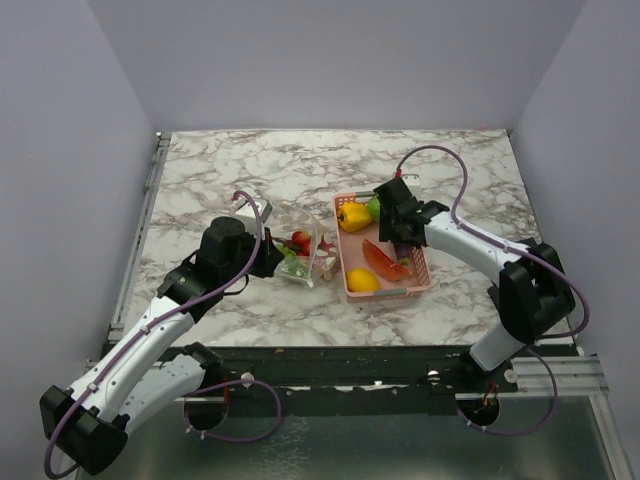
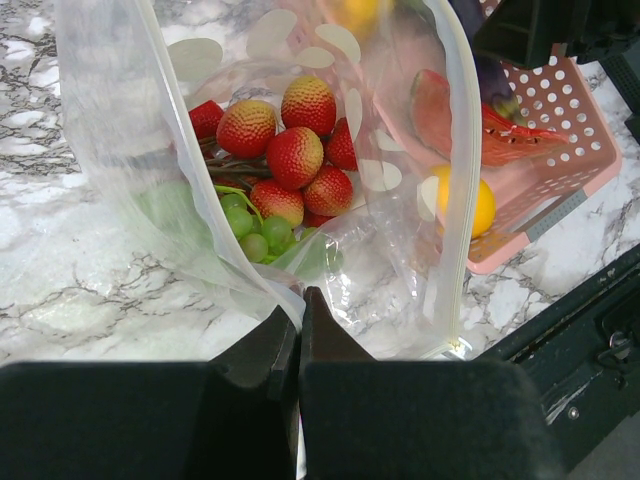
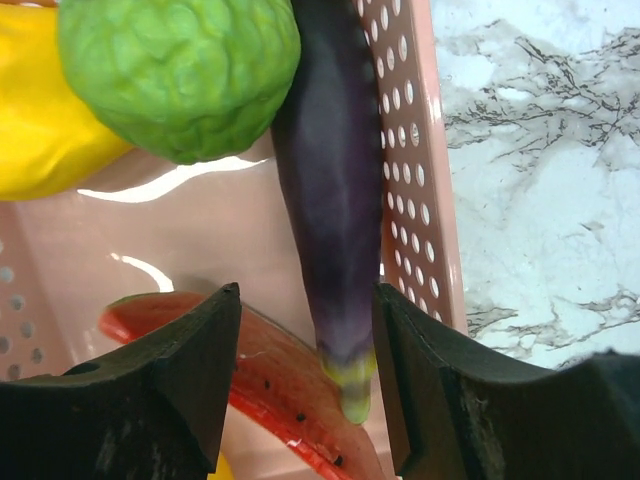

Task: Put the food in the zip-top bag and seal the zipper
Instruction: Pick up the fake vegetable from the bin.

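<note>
My left claw point(image 2: 300, 300) is clamped shut on the lip of the zip-top bag point(image 2: 110, 130), pinching a fold of clear plastic between its tips. The bag lies on the marble table point(image 1: 250, 170) just beside the left side of the pink basket point(image 1: 420, 285), its mouth gaping toward me. Inside it sit a cluster of red berries point(image 2: 290, 150) and, under them, a bunch of green grapes point(image 2: 250, 225). The zipper point(image 2: 462, 180) runs as a pale strip down the bag edge nearest the basket, unsealed.

My right claw point(image 3: 305, 300) hangs over the right side of the basket with its jaws apart. The eggplant point(image 3: 330, 180) lies between them, stem end toward me, and I see a gap between it and my left finger point(image 3: 190, 370), so I have no grip on it. It rests along the basket's right wall. The green fruit point(image 3: 180, 70) sits just beside it at the basket's far end, touching a yellow pepper point(image 3: 40, 120). A watermelon slice point(image 3: 270, 380) lies in the middle of the basket, partly under the eggplant's stem, and a yellow round fruit point(image 1: 363, 281) sits at the basket's near end.
</note>
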### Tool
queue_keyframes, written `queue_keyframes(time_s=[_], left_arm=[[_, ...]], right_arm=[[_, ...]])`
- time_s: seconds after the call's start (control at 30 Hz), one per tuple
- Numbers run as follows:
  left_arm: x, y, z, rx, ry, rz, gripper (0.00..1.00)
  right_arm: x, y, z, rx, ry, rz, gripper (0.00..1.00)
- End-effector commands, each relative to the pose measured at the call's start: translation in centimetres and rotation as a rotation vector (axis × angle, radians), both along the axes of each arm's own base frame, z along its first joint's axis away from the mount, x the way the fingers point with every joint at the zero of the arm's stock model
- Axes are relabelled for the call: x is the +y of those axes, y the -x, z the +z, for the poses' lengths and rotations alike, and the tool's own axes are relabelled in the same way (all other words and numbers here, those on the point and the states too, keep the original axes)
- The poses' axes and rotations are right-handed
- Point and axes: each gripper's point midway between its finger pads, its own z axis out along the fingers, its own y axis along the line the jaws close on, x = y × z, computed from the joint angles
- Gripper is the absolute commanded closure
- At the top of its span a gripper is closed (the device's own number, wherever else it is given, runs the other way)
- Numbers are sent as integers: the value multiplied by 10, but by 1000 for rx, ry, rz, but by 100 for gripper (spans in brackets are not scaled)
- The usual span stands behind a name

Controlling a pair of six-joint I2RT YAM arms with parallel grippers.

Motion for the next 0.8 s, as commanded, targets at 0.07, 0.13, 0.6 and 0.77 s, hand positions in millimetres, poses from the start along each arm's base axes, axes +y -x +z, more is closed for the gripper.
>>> queue_keyframes(time_s=[0.07,0.13,0.6,0.77], left_arm=[[2,-3,4,-25,11,19,100],[2,-3,4,-25,11,19,100],[1,-3,2,-16,9,14,100],[1,-3,1,-16,5,17,100]], right_arm=[[-11,-4,-32,48,45,-55,39],[-14,-5,-39,58,55,-66,37],[-23,-6,-64,83,72,-101,37],[-24,-5,-69,92,71,-101,48]])
